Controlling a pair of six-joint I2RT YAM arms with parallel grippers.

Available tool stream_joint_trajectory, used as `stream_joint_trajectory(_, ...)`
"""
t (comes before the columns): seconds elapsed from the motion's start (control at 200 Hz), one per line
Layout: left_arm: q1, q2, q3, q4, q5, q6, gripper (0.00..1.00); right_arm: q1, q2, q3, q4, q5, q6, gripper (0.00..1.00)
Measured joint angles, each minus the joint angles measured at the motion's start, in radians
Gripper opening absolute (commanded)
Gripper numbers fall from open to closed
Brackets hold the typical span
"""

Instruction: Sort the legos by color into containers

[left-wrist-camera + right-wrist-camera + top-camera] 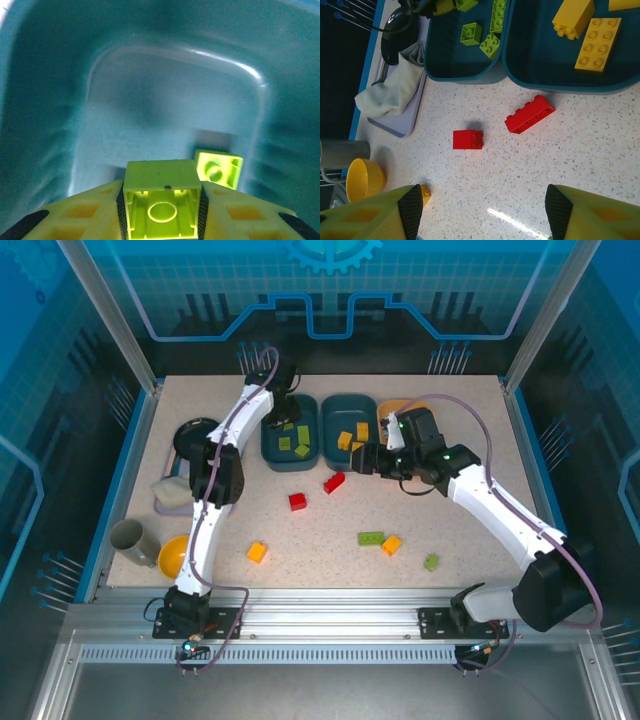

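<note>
Looking through the left wrist camera, we see the left gripper (161,220) pinching a green lego (159,180) over a teal tray (165,100), near a second green lego (218,169). The right gripper (483,212), fingers (380,215) spread wide, hangs near two red legos (468,139) on the table (570,165). Overhead, we also find a loose orange lego (257,552) nearer the bases.

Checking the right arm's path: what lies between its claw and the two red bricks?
Only bare table, seen in the right wrist view, separates the right claw from the square red brick and long red brick.
</note>
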Motion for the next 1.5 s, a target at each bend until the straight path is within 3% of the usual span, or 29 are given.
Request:
stream_joint_trajectory(0.075, 0.001, 0.035, 0.021, -0.005, 0.0, 0.0, 0.44, -0.001, 0.015, 0.008, -0.006, -0.004, 0.0, 0.69)
stream_joint_trajectory(0.205, 0.001, 0.044, 0.024, -0.013, 0.003, 0.0, 0.64, -0.001, 0.041, 0.018, -0.023, 0.0, -0.004, 0.69)
stream_joint_trajectory(0.415, 0.001, 0.021, 0.013, -0.015, 0.005, -0.002, 0.72, -0.001, 0.059, 0.021, -0.059, 0.038, -0.036, 0.68)
stream_joint_trajectory(0.555, 0.001, -0.079, -0.023, -0.016, 0.019, -0.006, 0.73, 0.01, 0.076, 0.046, -0.096, 0.084, -0.078, 0.68)
stream_joint_trajectory(0.73, -0.002, -0.381, -0.234, 0.009, 0.029, -0.061, 0.75, 0.153, 0.122, 0.105, -0.105, 0.136, -0.201, 0.7)
stream_joint_trajectory(0.94, -0.007, -0.938, -0.761, 0.043, 0.011, -0.18, 0.76, 0.421, 0.241, 0.124, -0.084, 0.135, -0.343, 0.74)
stream_joint_trajectory(1.105, -0.023, -1.321, -1.147, -0.011, -0.013, -0.295, 0.75, 0.564, 0.366, 0.142, -0.06, 0.14, -0.379, 0.73)
stream_joint_trajectory(1.26, -0.075, -1.533, -1.337, -0.095, -0.017, -0.375, 0.75, 0.574, 0.369, 0.128, -0.087, 0.257, -0.295, 0.73)
stream_joint_trajectory(1.37, -0.129, -1.598, -1.381, -0.117, -0.016, -0.402, 0.75, 0.554, 0.277, 0.052, -0.174, 0.396, -0.154, 0.78)
stream_joint_trajectory(1.5, -0.195, -1.612, -1.405, -0.107, -0.016, -0.407, 0.75, 0.409, 0.074, -0.125, -0.319, 0.459, 0.084, 0.78)
